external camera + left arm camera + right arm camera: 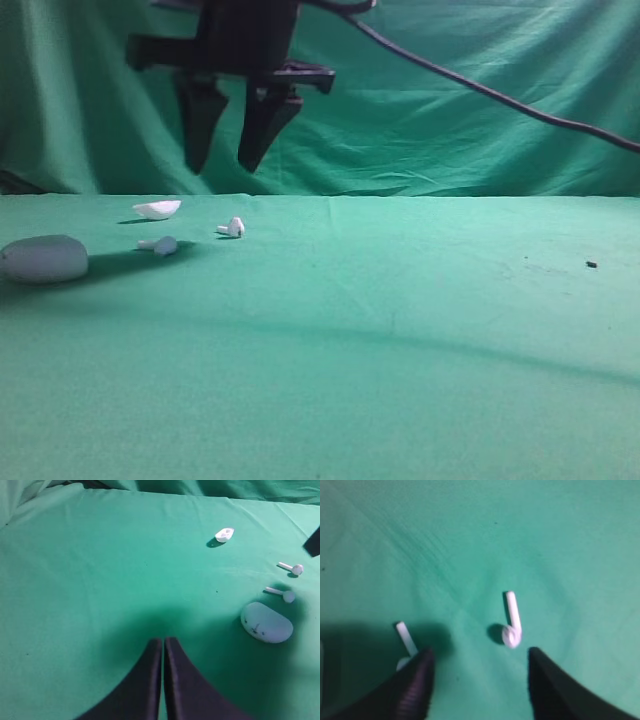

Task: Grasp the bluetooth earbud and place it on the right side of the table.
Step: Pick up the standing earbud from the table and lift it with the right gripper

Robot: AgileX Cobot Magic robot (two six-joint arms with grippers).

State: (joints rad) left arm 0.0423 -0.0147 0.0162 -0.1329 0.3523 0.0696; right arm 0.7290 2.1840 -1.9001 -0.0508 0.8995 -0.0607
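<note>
Altogether, two earbuds were counted on the table [400, 350], with one oval case [43, 259] and one shallow shell [157, 209]; a small dark speck [591, 265] was seen far to the right. All four white things were grouped at the left of the cloth; the near earbud [232, 228] lay in the light, to the right of the second earbud [160, 244], which lay in shadow beside the case. The shell was seen with nothing in it that could be made out; whether anything was held inside the case could not be told. The right gripper [227, 160] was hung above the near earbud with its jaws apart and nothing between them; the earbud lay untouched on the cloth below. The left gripper [163, 642] was pressed together with nothing held, well apart from the group.
</note>
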